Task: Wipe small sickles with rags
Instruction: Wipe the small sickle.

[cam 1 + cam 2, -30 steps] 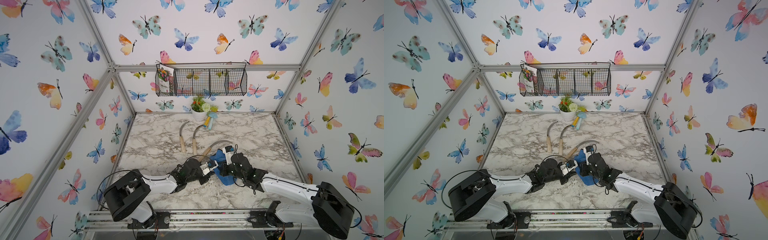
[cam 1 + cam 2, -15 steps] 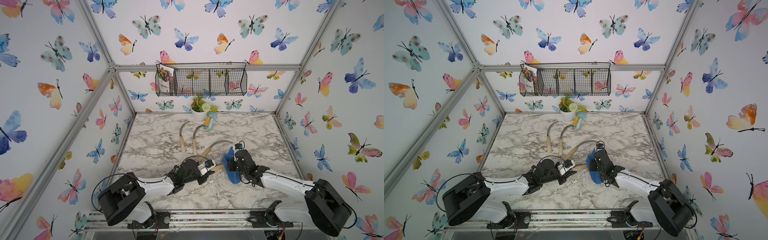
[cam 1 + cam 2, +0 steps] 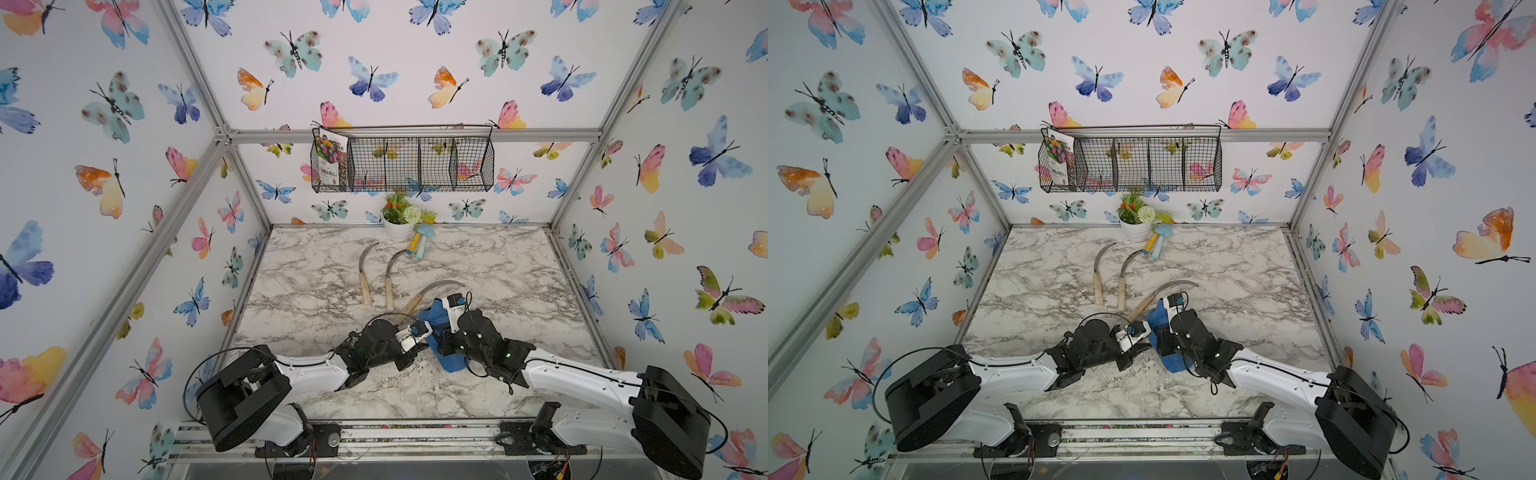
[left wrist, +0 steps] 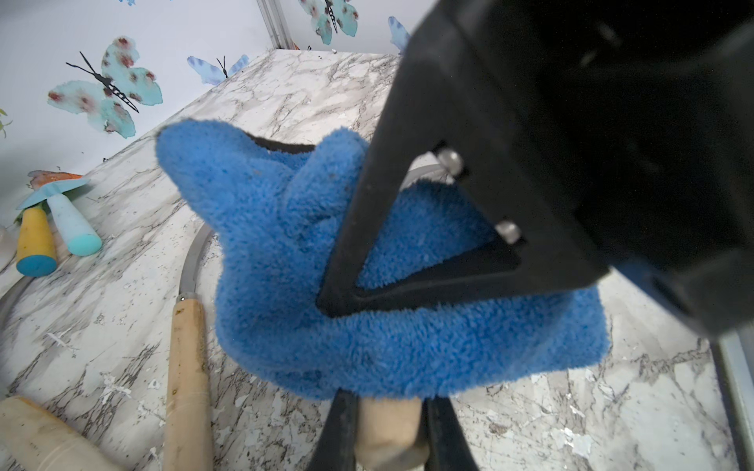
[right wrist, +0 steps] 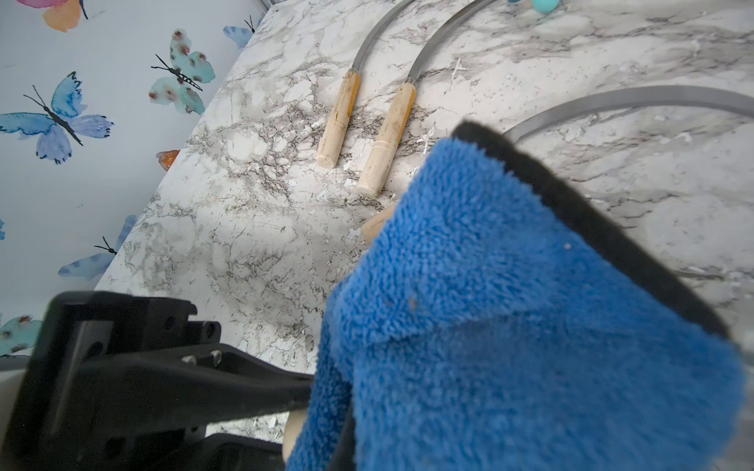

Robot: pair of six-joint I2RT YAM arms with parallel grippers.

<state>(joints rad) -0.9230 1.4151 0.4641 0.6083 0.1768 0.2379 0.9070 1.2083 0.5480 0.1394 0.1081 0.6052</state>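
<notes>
- Sickles: four.
  - The held sickle (image 4: 387, 432) has its pale handle clenched between the left fingers (image 4: 340, 428). Its blade runs on ahead of them under the rag and is mostly hidden.
  - The nearest loose sickle (image 3: 411, 305) lies flat on the worktop (image 3: 498, 266) just beyond both sets of fingers. Its handle end is close to the rag and its blade arches away past the right fingers.
  - The left sickle of the pair (image 3: 365, 286) and the right sickle of the pair (image 3: 388, 291) lie side by side farther out. They are apart from each other, with their handles pointing back toward the fingers.
- Rags: one blue rag (image 4: 285, 244), draped over the held sickle directly ahead of the left fingers. The right fingers (image 4: 359, 228) are clamped on its thick folds from the opposite side.
- Mushroom toys: two, the yellow toy (image 4: 34, 240) and the light-blue toy (image 4: 73, 226). They lie together well beyond the fingers, near the back of the worktop.
- One potted plant (image 3: 398, 232) stands just behind the toys.
- One wire basket (image 3: 403, 139) hangs on the back wall, with a seed packet (image 3: 330, 160) in an end compartment.
- In the way:
  - The rag covers the held blade.
  - In both top views the wrist bodies hide where the fingers meet.
</notes>
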